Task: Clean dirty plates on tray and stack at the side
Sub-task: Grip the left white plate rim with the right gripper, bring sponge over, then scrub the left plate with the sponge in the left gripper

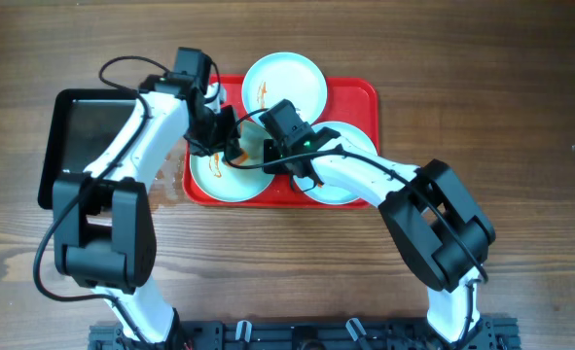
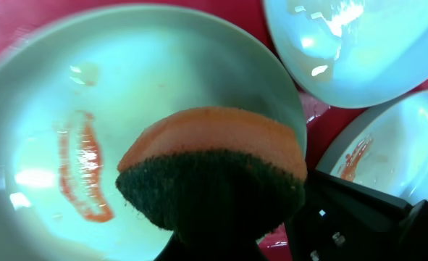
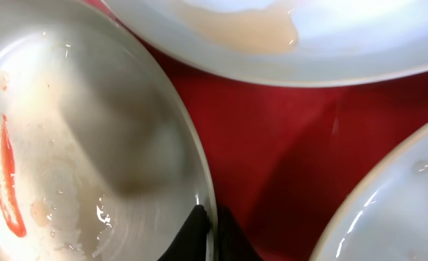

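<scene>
Sponge: orange with a dark scouring face, pinched by left gripper, over smeared plate.
Right gripper: jaws clamped on that plate's rim.
Back plate, right plate: with the smeared one, on red tray.

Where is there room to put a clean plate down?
The wood table to the right of the red tray is bare, and so is the strip along the front between the arms. The tray itself is crowded: three plates fill it, and both arms reach over it.
</scene>
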`<state>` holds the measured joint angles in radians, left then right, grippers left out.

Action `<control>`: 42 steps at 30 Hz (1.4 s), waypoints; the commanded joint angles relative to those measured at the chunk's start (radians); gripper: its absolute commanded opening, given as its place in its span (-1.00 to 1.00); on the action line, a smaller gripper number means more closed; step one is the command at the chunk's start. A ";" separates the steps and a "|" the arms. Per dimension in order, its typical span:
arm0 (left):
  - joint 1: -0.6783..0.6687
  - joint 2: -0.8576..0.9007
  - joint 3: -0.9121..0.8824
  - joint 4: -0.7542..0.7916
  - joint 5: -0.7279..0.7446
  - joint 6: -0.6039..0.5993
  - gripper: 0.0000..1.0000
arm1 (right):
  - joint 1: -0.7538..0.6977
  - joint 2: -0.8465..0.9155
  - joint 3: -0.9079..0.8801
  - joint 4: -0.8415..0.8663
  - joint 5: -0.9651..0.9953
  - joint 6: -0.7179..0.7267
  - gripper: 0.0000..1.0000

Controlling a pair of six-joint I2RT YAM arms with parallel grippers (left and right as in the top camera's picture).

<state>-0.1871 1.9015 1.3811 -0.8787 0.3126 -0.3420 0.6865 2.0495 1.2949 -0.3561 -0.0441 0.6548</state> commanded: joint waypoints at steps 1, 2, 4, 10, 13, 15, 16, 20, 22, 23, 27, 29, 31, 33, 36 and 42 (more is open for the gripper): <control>-0.044 0.012 -0.053 0.043 -0.067 -0.061 -0.92 | -0.035 0.040 0.003 -0.043 0.005 0.038 -0.91; -0.047 0.012 -0.065 0.058 -0.086 -0.071 -0.92 | -0.051 0.040 0.003 -0.048 -0.022 0.036 -0.90; -0.047 0.012 -0.118 0.146 -0.085 -0.071 -0.92 | -0.086 0.040 0.003 -0.047 -0.093 0.025 -0.91; -0.058 0.012 -0.227 0.331 -0.085 -0.071 -0.92 | -0.090 0.040 0.003 -0.045 -0.130 0.000 -0.91; -0.060 0.012 -0.249 0.354 -0.086 -0.069 -0.92 | -0.087 0.040 0.003 -0.037 -0.164 -0.001 -0.91; -0.060 0.012 -0.249 0.352 -0.085 -0.063 -0.92 | -0.087 0.040 0.003 -0.018 -0.202 0.000 -0.91; -0.060 0.012 -0.249 0.352 -0.085 -0.063 -0.92 | -0.086 0.040 0.003 -0.014 -0.213 0.002 -0.91; -0.103 0.012 -0.250 0.348 -0.097 -0.025 -0.92 | -0.069 0.040 0.003 -0.014 -0.211 0.002 -0.91; -0.122 0.012 -0.250 0.335 -0.184 -0.037 -0.92 | -0.065 0.040 0.003 -0.019 -0.204 0.003 -0.91; -0.123 0.012 -0.250 0.308 -0.232 -0.037 -0.92 | -0.065 0.040 0.003 -0.023 -0.203 0.003 -0.91; -0.110 0.020 -0.250 0.216 -0.344 -0.029 -0.92 | -0.065 0.040 0.003 -0.026 -0.204 -0.020 -0.91; -0.108 0.042 -0.250 0.212 -0.378 -0.029 -0.92 | -0.065 0.040 0.003 -0.028 -0.205 -0.023 -0.91; -0.108 0.076 -0.250 0.212 -0.422 -0.029 -0.92 | -0.065 0.040 0.003 -0.035 -0.204 -0.026 -0.91; -0.103 0.095 -0.250 0.212 -0.501 -0.048 -0.92 | -0.065 0.040 0.003 -0.038 -0.204 -0.027 -0.91; -0.071 0.094 -0.248 0.220 -0.633 -0.071 -0.92 | -0.065 0.040 0.003 -0.038 -0.204 -0.027 -0.91; -0.060 0.031 -0.187 0.219 -0.640 -0.055 -0.92 | -0.065 0.040 0.003 -0.032 -0.204 -0.024 -0.91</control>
<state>-0.2546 1.9202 1.1797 -0.6487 -0.3054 -0.3988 0.6205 2.0602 1.3041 -0.3775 -0.2356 0.6502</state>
